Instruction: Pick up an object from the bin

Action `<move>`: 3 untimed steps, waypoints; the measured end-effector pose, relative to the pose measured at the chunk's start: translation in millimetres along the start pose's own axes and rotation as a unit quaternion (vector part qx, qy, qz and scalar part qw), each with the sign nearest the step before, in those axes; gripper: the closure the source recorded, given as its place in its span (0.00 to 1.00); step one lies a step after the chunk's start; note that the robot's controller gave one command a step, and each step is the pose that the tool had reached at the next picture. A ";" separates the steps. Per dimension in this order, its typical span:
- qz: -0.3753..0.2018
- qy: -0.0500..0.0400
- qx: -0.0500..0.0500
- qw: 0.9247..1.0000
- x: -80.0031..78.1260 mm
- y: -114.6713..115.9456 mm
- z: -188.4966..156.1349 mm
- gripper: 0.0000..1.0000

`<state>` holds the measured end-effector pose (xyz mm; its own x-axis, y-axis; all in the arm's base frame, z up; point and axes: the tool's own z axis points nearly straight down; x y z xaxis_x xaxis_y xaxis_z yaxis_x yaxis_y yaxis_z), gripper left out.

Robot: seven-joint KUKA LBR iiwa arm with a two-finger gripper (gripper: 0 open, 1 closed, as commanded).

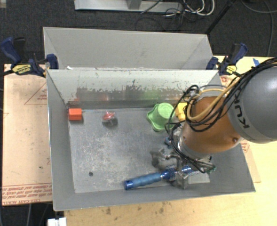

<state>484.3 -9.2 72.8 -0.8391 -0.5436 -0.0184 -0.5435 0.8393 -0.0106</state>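
The arm's orange cover (206,126) and black cables hide most of the jaws, low in the right half of the bin (105,149). I cannot tell whether they stand apart or together. A blue pen (147,179) lies near the front wall with its long axis running left to right. Its right end angles slightly toward the back and is lost under the jaws. 1 green cup (159,116) sits partly behind the cables. An orange block (75,114) and 1 pinkish thing (109,119) — too small to name — lie back left.
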 end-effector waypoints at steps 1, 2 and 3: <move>0.000 -0.004 0.002 1.000 -2.7 -0.8 -1.1 0.00; 0.000 -0.001 0.000 1.000 -0.6 0.4 0.6 1.00; 0.001 0.008 -0.005 1.000 -1.1 0.8 -0.5 1.00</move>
<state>484.9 -7.9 73.3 -0.8400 -0.5427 -0.0022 -0.5427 0.8400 0.0000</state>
